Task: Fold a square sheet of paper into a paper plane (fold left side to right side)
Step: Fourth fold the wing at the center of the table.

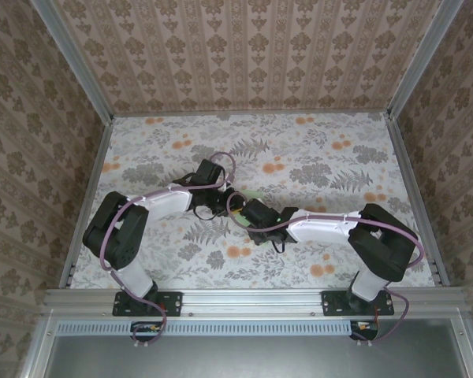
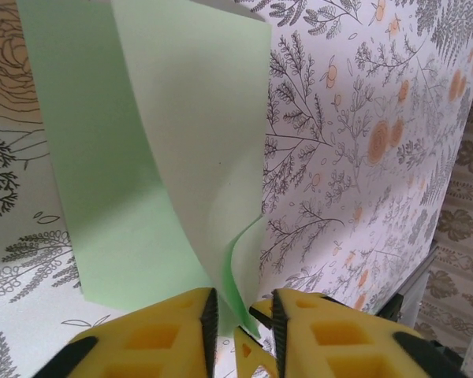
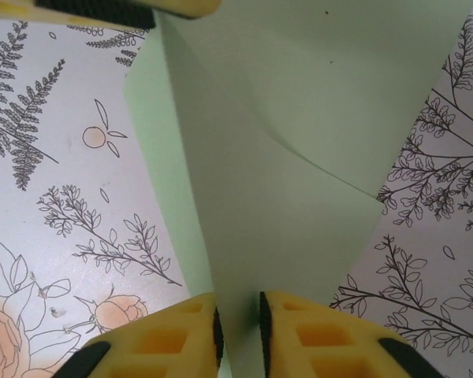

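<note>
Left wrist: the left gripper [image 2: 241, 305] has narrow jaws, and the curled edge of the paper plane [image 2: 173, 157] stands between them; whether they grip it is unclear. Right wrist: the right gripper [image 3: 239, 316] is closing on the sheet, which spreads ahead. From above, both meet over it.

The paper plane [image 2: 181, 157] is thin, smooth, matt pale-green paper. The left gripper [image 2: 243, 305] has smooth yellow moulded-plastic fingers [image 2: 162, 335] with black matt pads [image 2: 210, 319]. Beyond them, the tabletop [image 2: 355, 157] looks matt, smooth and printed.
</note>
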Robot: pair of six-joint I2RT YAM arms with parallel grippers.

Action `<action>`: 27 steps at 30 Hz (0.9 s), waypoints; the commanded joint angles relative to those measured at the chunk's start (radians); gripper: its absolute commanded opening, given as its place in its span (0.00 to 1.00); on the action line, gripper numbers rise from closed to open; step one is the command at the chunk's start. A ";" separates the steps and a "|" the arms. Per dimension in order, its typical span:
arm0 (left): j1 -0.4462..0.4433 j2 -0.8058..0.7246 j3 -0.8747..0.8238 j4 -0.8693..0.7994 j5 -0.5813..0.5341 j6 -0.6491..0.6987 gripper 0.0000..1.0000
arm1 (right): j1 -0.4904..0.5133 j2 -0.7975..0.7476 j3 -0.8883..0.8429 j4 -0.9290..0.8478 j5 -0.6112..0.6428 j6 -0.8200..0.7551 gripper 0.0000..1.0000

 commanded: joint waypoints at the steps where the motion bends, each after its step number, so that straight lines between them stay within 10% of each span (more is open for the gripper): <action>1: 0.001 -0.038 0.028 -0.043 -0.011 0.011 0.35 | 0.007 0.007 0.018 -0.024 0.012 0.009 0.17; 10: 0.070 -0.170 -0.022 -0.090 -0.041 0.044 0.53 | -0.021 -0.041 -0.025 0.026 -0.120 0.045 0.07; 16: 0.070 -0.141 -0.073 -0.037 -0.008 0.019 0.36 | -0.083 -0.084 -0.083 0.123 -0.307 0.088 0.07; 27: -0.007 0.025 -0.011 0.043 0.015 -0.006 0.39 | -0.140 -0.071 -0.143 0.198 -0.417 0.124 0.07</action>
